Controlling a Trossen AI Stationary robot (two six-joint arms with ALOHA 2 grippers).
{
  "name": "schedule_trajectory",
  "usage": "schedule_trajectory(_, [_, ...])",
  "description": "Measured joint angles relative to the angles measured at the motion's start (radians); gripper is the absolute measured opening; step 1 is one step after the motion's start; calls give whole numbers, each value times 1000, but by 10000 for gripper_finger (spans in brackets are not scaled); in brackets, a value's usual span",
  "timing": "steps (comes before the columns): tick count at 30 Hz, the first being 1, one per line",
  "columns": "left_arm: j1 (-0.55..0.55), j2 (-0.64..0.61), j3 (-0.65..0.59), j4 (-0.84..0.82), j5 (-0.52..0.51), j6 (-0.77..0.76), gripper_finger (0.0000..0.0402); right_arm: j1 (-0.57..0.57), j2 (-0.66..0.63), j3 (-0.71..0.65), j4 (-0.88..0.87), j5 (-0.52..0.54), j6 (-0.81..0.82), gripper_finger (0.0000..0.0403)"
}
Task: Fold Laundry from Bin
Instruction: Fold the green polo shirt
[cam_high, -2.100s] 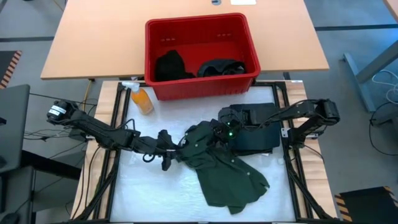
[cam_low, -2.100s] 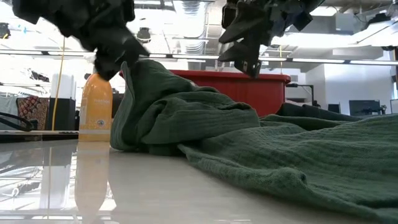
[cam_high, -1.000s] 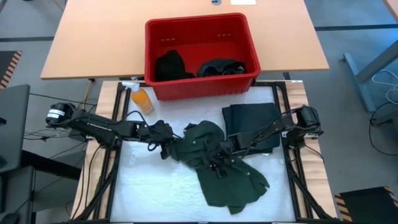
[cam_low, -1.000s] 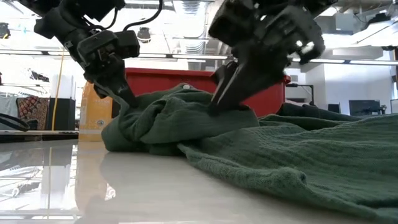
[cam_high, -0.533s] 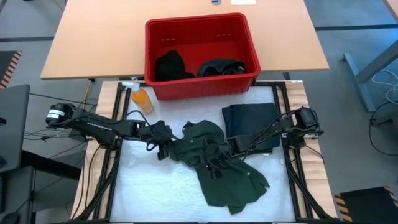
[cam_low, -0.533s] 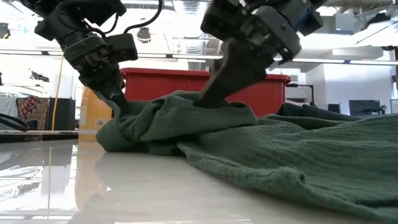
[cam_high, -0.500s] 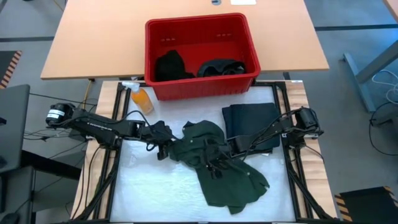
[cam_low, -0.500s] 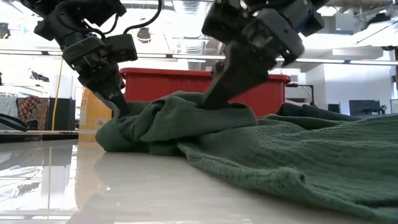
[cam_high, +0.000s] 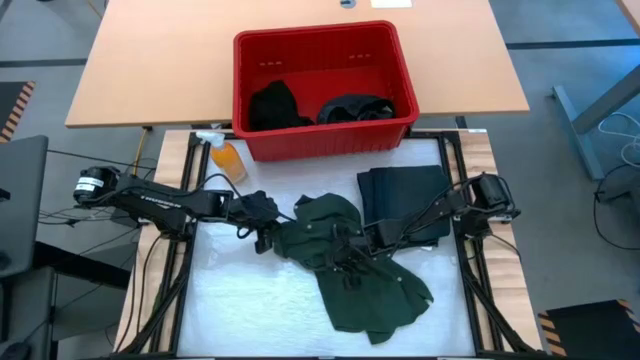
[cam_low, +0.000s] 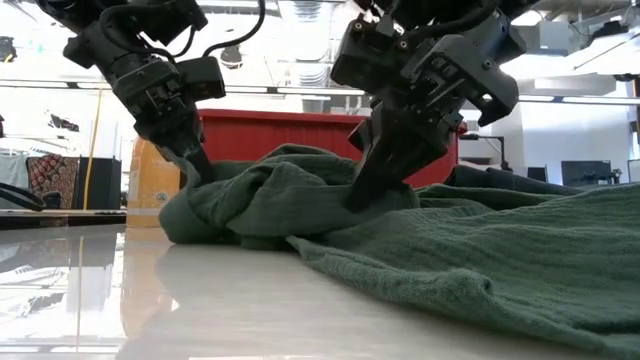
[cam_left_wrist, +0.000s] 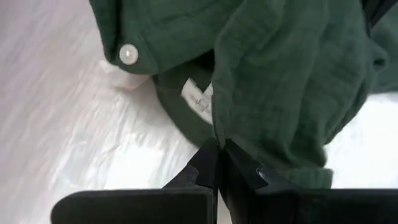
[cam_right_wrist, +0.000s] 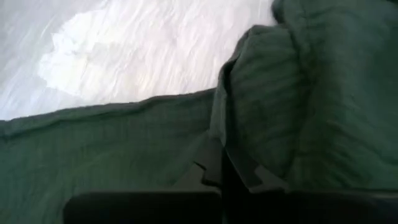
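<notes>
Mid-table, toward the front edge, we are working the dark olive-green piece (cam_high: 355, 275), lying crumpled and not yet flat. We are pinching its left-side bunched edge with the left gripper (cam_high: 268, 237), fingers (cam_left_wrist: 214, 163) together on a fold of the fabric next to the white label (cam_left_wrist: 200, 99) and a button (cam_left_wrist: 129, 54). We are clamping the right gripper (cam_high: 345, 262) down on a raised ridge of the same cloth near the middle of the heap; the right wrist view is showing its jaws closed on the fold.

Progress, as we are judging it: one dark garment (cam_high: 405, 203) is sitting folded near the table's right edge, so one item looks done. The bin (cam_high: 322, 88) at the back edge is holding at least two more dark pieces (cam_high: 272, 104). We are early in this garment: spreading comes next, then folding, then the rest.
</notes>
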Motion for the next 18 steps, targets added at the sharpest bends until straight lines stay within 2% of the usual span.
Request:
schedule_trajectory(4, [0,-1,0,50,28,-25,0,-46,-87,0,-13,-58,-30,25])
schedule_trajectory(10, [0,-36,-1,227,91,-52,0,-169,-314,0,18,-320,-44,16])
schedule_trajectory(14, [0,-126,-1,389,154,-62,0,-260,-492,0,199,-470,68,20])
schedule_trajectory(18, [0,-250,-1,502,235,-58,0,-321,-630,1,470,-499,175,19])
